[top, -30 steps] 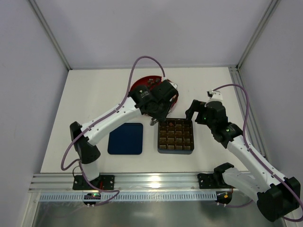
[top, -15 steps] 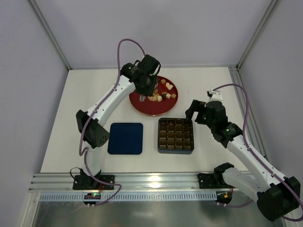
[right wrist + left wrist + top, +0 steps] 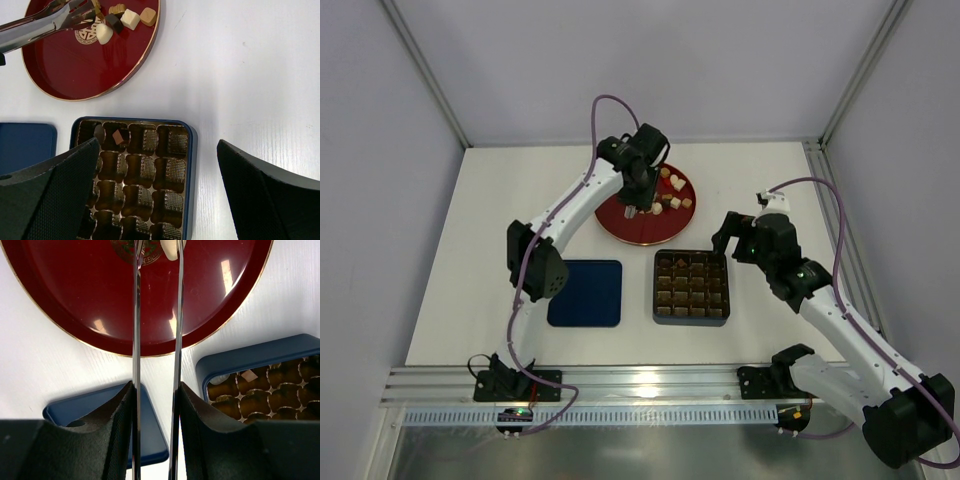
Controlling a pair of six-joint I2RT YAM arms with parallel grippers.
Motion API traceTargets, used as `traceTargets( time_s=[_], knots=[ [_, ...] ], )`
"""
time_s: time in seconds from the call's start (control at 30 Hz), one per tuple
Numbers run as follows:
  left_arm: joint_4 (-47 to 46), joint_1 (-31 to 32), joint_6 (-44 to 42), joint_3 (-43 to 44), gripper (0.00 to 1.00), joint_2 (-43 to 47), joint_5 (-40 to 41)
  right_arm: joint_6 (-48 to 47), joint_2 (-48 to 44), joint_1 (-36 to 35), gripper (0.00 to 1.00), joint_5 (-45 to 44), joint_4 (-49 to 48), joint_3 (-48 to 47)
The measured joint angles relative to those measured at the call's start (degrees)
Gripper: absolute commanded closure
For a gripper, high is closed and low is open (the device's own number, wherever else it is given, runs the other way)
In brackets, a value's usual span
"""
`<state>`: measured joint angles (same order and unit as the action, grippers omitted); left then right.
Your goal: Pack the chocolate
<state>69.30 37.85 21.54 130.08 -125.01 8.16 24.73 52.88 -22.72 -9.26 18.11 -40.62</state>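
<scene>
red plate [image 3: 65,75] by the far edge holds loose chocolate [image 3: 131,18]; tray [image 3: 192,145] has two pieces [image 3: 118,136] in its far-left corner. left gripper [image 3: 156,405] clamps tongs [image 3: 35,27], their grip unclear; right gripper [image 3: 157,150] spread.

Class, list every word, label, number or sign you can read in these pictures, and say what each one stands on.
No words or numbers can be read in any view.
On the red plate: a round gold emblem at the centre, too blurred to read as a character.
On the tray, the blue lid and the tongs: no print visible.
</scene>
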Motion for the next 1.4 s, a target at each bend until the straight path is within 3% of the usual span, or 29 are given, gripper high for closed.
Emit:
traceTargets(
  time_s=[1.4],
  knots=[
    [-0.9, -0.1, 0.0, -0.5, 0.62, -3.5, -2.1, -0.5, 0.0, 0.0, 0.00, 0.0, 0.0, 0.0]
  ],
)
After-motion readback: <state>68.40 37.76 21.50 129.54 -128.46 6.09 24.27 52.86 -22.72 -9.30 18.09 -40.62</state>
